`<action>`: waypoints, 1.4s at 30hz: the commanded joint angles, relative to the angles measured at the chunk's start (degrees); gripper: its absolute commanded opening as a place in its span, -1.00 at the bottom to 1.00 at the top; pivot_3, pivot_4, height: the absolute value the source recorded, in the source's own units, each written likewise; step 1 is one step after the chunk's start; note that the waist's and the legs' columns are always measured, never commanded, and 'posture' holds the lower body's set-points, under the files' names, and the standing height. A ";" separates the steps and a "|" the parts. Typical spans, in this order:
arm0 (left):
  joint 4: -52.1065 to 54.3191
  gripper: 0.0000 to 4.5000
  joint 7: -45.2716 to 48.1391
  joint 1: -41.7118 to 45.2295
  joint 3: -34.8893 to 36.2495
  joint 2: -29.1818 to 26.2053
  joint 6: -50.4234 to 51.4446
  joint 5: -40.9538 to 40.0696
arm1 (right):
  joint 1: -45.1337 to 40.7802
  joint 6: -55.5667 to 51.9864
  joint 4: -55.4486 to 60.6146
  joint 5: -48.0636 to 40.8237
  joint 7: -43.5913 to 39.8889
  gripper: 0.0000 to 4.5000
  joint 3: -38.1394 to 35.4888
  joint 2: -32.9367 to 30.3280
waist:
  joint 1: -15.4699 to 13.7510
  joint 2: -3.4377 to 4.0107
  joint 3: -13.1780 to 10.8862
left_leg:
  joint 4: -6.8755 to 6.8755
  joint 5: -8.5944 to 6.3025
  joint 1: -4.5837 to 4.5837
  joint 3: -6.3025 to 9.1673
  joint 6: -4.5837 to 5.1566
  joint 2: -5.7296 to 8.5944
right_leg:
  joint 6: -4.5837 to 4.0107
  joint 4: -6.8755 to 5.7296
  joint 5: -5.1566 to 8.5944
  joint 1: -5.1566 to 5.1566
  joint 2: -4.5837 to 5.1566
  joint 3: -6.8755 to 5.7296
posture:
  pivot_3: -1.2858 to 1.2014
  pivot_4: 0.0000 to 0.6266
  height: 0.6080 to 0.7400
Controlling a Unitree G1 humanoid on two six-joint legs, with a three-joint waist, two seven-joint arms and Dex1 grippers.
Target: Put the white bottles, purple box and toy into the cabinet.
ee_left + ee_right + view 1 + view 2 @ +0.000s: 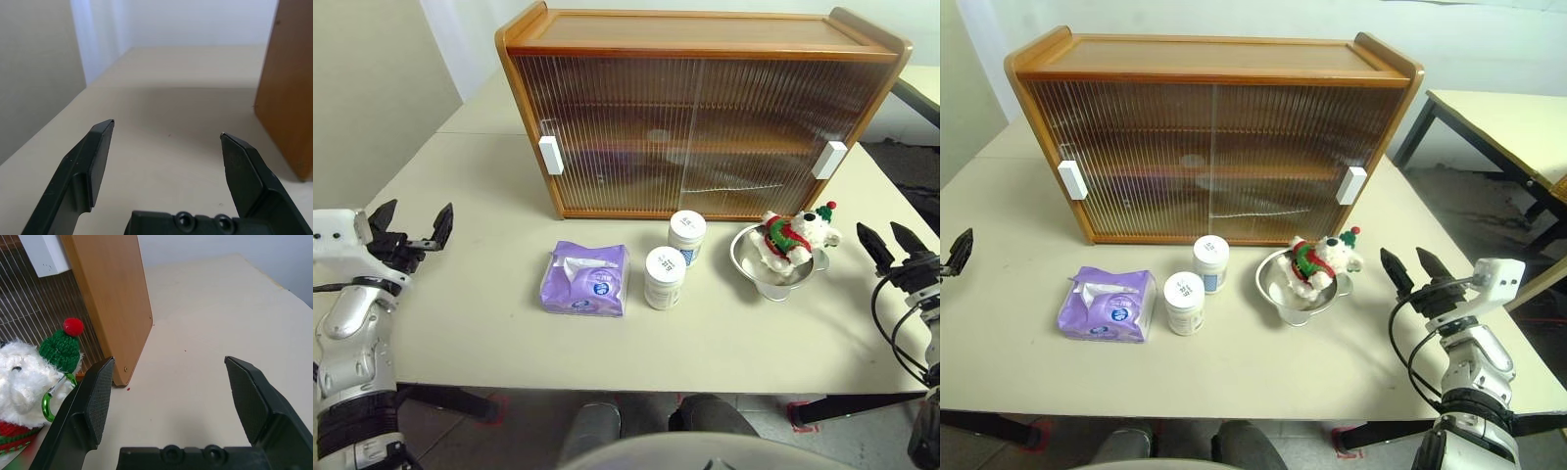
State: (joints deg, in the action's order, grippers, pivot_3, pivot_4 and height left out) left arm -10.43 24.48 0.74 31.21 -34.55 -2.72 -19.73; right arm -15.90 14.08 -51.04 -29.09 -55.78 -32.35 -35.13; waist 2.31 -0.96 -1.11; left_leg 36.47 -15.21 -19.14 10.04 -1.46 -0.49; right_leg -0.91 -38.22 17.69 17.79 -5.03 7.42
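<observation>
Leftmost, left end effector (414, 221): hangs over the left part of the bench (489, 323), fingers spread wide, nothing between them; well apart from every item.
Purple box (586, 278): lies flat on the bench, in front of the cabinet's left half, white strip and round blue logo facing up.
White bottles: two, both upright with lids on. Nearer one (665, 278) stands just beside the purple box on its right. Farther one (686, 237) sits a little behind and to the right, close to the cabinet's foot. The pair stand near each other; whether they touch I cannot tell.
Cabinet (695, 117): stands at the back of the bench, both ribbed sliding doors drawn shut, one white handle (550, 155) at the left edge, one at the right (828, 160). Faint shapes behind the ribbing, not identifiable.
Steel bowl (775, 272): on the bench, right of the bottles, in front of the cabinet's right end.
Toy (791, 236): white bear with red-and-green scarf and hat, lying in the bowl, head toward the right.
Right end effector (1414, 271): over the bench's right part, just right of the bowl, fingers fully parted and empty; not touching the toy.
</observation>
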 commanded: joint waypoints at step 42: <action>11.27 -0.99 7.05 6.49 -10.11 -2.28 9.76 0.93 | 18.19 -28.18 47.45 -16.09 -23.10 1.00 3.51 -5.41 | 0.79 -1.11 -0.97 | 0.26 -0.09 -0.16 -0.24 -0.16 0.17 | -0.13 0.04 0.43 -0.20 -0.16 0.03 | -0.05 -0.90 1.00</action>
State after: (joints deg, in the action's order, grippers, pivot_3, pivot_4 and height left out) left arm 2.30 30.31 6.79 22.40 -36.31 8.23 -20.06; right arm 1.78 -13.30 -5.53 -45.11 -79.18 -30.15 -41.06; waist 3.10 -2.07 -2.08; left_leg 36.73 -15.30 -19.33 9.80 -1.61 -0.32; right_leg -1.04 -38.18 18.12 17.62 -5.20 7.45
